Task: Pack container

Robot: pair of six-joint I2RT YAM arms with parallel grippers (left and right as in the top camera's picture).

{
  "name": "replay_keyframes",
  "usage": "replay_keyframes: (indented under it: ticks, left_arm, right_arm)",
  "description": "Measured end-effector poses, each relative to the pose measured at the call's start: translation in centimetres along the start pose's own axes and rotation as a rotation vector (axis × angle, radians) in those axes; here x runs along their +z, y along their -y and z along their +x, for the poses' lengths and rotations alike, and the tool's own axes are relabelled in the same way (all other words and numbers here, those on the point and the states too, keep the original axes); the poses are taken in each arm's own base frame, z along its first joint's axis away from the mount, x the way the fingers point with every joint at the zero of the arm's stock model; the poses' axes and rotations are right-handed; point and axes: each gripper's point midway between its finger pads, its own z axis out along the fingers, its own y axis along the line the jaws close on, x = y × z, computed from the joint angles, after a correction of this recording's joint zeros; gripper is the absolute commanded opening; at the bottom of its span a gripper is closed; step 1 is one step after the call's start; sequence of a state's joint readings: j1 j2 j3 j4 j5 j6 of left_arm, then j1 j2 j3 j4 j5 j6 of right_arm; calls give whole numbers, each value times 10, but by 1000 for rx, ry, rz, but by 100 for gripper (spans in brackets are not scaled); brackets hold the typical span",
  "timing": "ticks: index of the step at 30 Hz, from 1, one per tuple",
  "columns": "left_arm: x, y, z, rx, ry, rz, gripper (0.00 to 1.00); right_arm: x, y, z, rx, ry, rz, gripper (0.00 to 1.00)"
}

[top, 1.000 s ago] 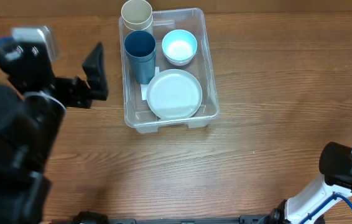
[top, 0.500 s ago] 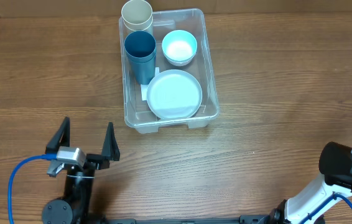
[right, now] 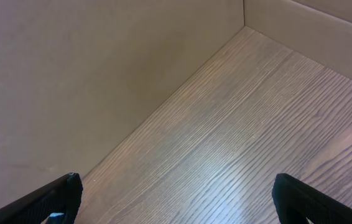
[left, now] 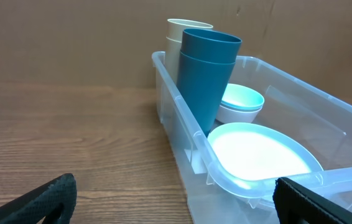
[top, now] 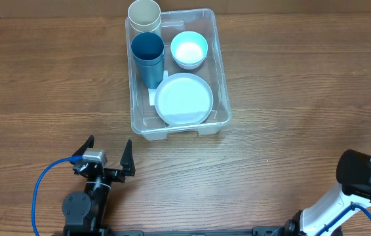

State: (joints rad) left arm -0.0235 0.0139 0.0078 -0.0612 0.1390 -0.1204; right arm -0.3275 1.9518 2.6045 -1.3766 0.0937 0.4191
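the container [top: 223,92] sits on the surface [top: 290,78] at the far middle, and it looks fully packed. a nested pair of blue cups [top: 148,56] stands along its left wall, cream cups [top: 144,14] stand in the far left corner behind them, a pale bowl [top: 189,48] sits far right, and a white plate [top: 184,98] lies flat across the near end. nesting the cups and laying the plate flat lets everything fit in one layer.

the left fingers [top: 127,160] are spread wide with nothing between them, low at the near edge and well apart from the container, pointing towards it. the right fingers [right: 316,196] are also wide apart and empty, aimed at bare surface beside a cardboard wall [right: 70,74]. both arms sit clear of the container, so i judge that the packing is done.
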Motion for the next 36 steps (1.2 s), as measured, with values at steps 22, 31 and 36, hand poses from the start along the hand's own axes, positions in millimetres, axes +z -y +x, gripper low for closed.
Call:
replay_keyframes:
  ticks: [22,31,36]
  left_arm:
    - [0,0,0,0,0,0,100]
    - [0,0,0,0,1,0,100]
    - [0,0,0,0,2,0,100]
  right_arm:
    - [-27,-124,81,-202,-105,-226,100]
    - [-163,-131,78,-147,251,-610,100]
    - [-189,-53,147,-144,267,-648,100]
